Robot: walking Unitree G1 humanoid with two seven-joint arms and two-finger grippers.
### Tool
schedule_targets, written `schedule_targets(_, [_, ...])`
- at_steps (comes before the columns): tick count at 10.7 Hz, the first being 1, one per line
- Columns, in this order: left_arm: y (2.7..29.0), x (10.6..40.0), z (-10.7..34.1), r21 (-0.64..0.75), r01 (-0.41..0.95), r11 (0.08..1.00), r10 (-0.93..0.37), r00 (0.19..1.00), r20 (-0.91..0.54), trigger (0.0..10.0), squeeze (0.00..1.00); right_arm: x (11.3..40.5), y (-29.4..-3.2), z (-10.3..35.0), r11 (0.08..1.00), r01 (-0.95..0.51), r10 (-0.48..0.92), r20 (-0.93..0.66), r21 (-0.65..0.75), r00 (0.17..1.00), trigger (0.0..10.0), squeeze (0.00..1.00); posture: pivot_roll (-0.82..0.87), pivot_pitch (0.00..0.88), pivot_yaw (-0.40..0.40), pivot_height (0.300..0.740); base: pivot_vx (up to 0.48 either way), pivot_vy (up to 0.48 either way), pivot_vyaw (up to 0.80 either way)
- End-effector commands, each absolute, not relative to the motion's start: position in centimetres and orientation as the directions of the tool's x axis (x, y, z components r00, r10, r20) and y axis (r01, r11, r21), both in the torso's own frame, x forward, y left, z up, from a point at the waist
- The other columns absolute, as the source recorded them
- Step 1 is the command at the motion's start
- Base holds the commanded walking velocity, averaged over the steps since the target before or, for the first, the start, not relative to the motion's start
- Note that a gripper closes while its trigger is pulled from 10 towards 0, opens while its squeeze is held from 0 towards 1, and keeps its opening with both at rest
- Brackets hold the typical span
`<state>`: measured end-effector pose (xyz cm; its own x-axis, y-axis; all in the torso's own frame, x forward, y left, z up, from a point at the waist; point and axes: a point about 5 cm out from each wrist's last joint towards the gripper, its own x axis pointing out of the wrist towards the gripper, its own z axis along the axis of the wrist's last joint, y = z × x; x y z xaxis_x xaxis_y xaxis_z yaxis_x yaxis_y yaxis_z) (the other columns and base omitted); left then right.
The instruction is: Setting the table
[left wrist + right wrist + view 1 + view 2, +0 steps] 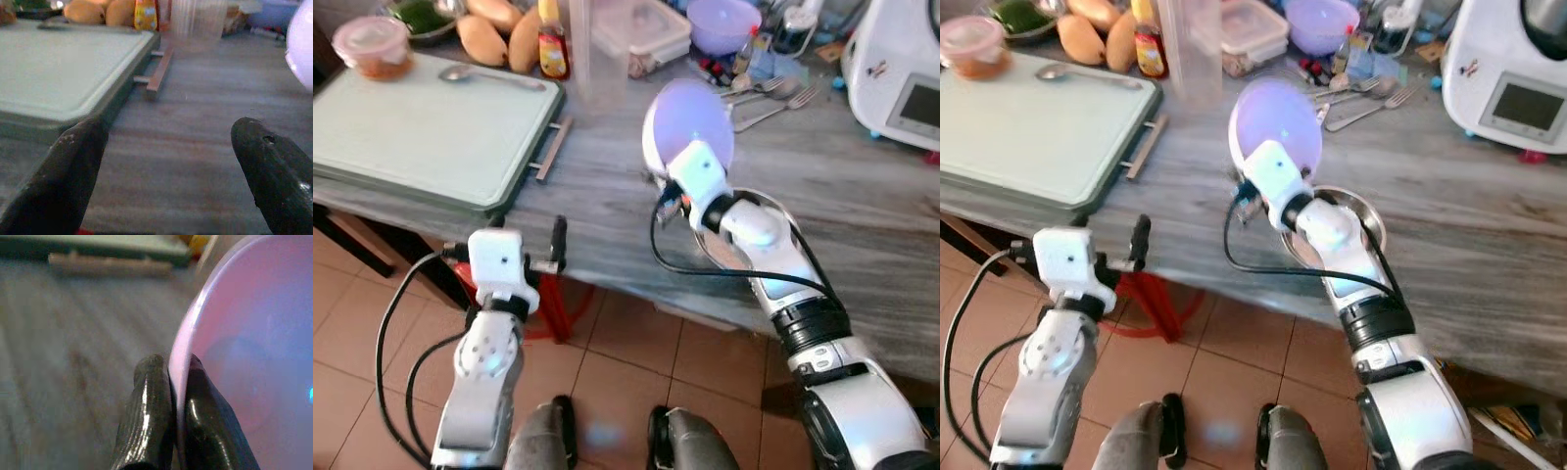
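The right claw [173,396] is clenched on the rim of a pale lilac bowl [690,122], one black finger [146,421] on the outside and the other inside, so the rim is pinched between them. The bowl is tilted up on edge, its hollow facing the robot, above the grey wood-grain surface [607,176] and just beyond a shallow metal dish [1356,220] that sits under the right forearm. The left claw [171,161] is released, its two fingers spread wide apart, held near the front edge of the surface beside a large pale green cutting board [421,127] with a wooden handle [553,147] along its side. A metal spoon [489,75] lies on the far part of the board. Toward the back of the surface stand a clear plastic tumbler [599,59], a yellow sauce bottle [552,44], some mangoes [484,37], a lidded container with orange contents [374,44], a second purple bowl [724,22], loose forks [773,98] and a white kitchen appliance [901,69]. Below lies a tiled floor [626,372].
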<state>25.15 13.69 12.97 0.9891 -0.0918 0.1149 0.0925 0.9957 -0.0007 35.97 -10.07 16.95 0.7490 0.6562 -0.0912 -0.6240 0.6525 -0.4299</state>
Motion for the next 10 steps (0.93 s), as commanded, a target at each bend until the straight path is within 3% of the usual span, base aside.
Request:
schedule_targets(1, [13.6,24.6,13.0,0.000,0.115,0.993,-0.114,0.987,0.112,10.0,0.00,35.9,-9.8,17.0,0.605,-0.655,0.691,-0.110,-0.452,0.714,10.0,0.00,-0.03,0.218,-0.061,0.740,0.000,0.000,0.00])
schedule_targets(4, [14.2,23.9,12.8,0.008,0.147,0.989,-0.147,0.984,0.102,10.0,0.00,36.1,-10.1,16.4,0.546,-0.693,0.721,-0.158,-0.470,0.675,10.0,0.00,-0.03,0.218,-0.062,0.740,0.000,0.000,0.00])
schedule_targets(5, [14.2,23.9,12.9,0.008,0.150,0.989,-0.150,0.984,0.100,10.0,0.00,36.1,-10.4,16.3,0.531,-0.692,0.719,-0.172,-0.488,0.673,10.0,0.62,-0.03,0.218,-0.062,0.740,0.000,0.000,0.00])
schedule_targets(6, [14.1,23.9,12.9,0.007,0.154,0.988,-0.153,0.983,0.100,10.0,0.00,36.2,-10.5,16.4,0.523,-0.689,0.719,-0.174,-0.502,0.673,10.0,0.94,-0.03,0.218,-0.062,0.740,0.000,0.000,0.00])
schedule_targets(7, [14.0,23.9,12.9,0.004,0.160,0.987,-0.159,0.982,0.098,10.0,0.00,36.3,-10.6,16.7,0.521,-0.686,0.719,-0.172,-0.508,0.673,10.0,1.00,-0.03,0.215,-0.059,0.740,0.000,0.000,0.00])
schedule_targets(10, [14.1,24.0,12.8,0.010,0.161,0.987,-0.161,0.983,0.092,10.0,0.00,36.5,-11.1,17.6,0.484,-0.661,0.719,-0.170,-0.573,0.673,10.0,1.00,-0.03,0.210,-0.057,0.740,0.000,0.000,0.00])
